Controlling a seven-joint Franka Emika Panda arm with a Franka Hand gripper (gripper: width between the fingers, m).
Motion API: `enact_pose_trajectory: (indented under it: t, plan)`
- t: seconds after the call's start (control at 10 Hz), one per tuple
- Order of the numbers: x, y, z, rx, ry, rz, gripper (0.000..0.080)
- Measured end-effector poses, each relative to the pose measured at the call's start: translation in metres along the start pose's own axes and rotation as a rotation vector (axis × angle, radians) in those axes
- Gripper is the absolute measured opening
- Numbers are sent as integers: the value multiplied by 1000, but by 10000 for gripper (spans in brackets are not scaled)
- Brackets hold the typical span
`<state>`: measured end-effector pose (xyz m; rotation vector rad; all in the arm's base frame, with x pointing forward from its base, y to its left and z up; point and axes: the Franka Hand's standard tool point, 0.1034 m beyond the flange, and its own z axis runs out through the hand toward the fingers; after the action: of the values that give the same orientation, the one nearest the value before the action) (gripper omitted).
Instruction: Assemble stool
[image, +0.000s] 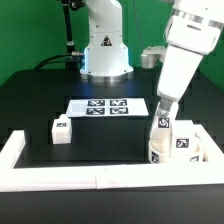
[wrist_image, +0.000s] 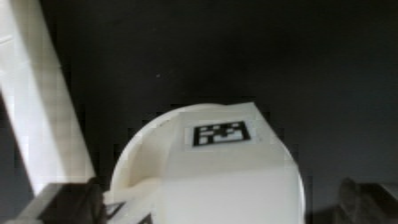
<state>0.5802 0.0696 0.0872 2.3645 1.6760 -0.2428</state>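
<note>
Exterior view: the claw (image: 162, 115) hangs released, just above the clustered stool parts (image: 178, 146) on the table (image: 40, 108). A loose leg (image: 62, 130) lies well off to its side. Centre and lower squarely before clenching. Only the wrist view shows a rounded tagged part (wrist_image: 205, 170) between the wide-apart fingertips (wrist_image: 71, 200).

The table (image: 40, 105) is matt black. The leg (image: 62, 130) toward eight o'clock in the exterior view is smooth white plastic with a flat printed tag. The border rail (image: 60, 178) looks like the same dull white plastic, the marker board (image: 108, 107) thin and matt, the arm casing (image: 185, 50) glossy white
</note>
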Motion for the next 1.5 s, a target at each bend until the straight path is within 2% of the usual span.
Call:
enact_pose_trajectory:
  t: [0.3,0.5,0.6,0.7,1.5]
  plan:
    - [5,-5,2,5,0,42,649]
    - [4,-4,2,6,0,44,406]
    - [4,-4,2,6,0,44,406]
    - [4,-4,2,6,0,45,335]
    - [3,-3,2,4,3,77,337]
